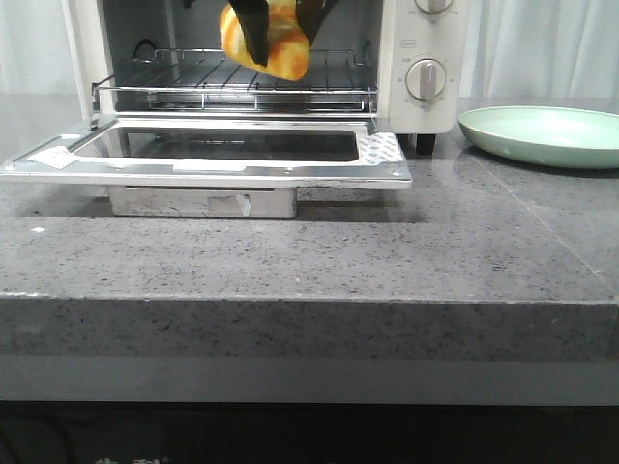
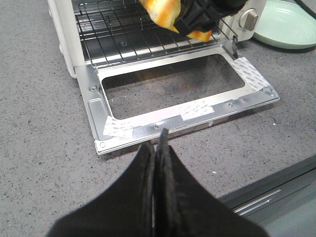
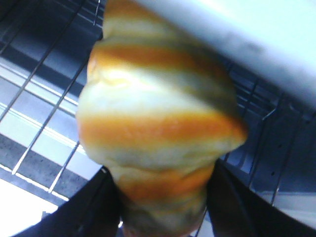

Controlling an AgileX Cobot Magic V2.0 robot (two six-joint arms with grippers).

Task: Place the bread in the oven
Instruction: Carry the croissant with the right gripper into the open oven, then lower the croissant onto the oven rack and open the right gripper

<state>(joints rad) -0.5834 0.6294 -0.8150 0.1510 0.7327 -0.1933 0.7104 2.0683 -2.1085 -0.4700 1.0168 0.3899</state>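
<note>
The right end effector (image 1: 276, 24) pinches the bread (image 1: 266, 39) between two black fingers and holds it in the oven (image 1: 242, 87) mouth, just above the wire rack (image 1: 232, 82) and apart from it. The left end effector (image 2: 157, 163) hangs over the bench (image 1: 309, 261) in front of the lowered door (image 1: 208, 155), its fingers pressed together on nothing.

Risks, as judged from this pose: the bread is glossy and rounded, tapering toward its ends, so a pinch across the curved body may slip and let the roll twist or drop early. Released from this height, it could bounce on the thin rack wires and roll forward onto the door glass. The rack's raised front rail and the upper edge of the oven opening both lie close to the fingers; a careless descent or withdrawal could snag there.

Materials: the bread is golden-orange with pale yellow stripes and a smooth, shiny skin. The rack is bright metal wire in a parallel grid. The door is a metal frame around a glass pane, with white stickers at its corners. The oven shell is white, with round dials (image 1: 426, 79). The bench is grey speckled stone. A pale green round plate (image 1: 542, 135), shallow and matte, sits beside the oven.
</note>
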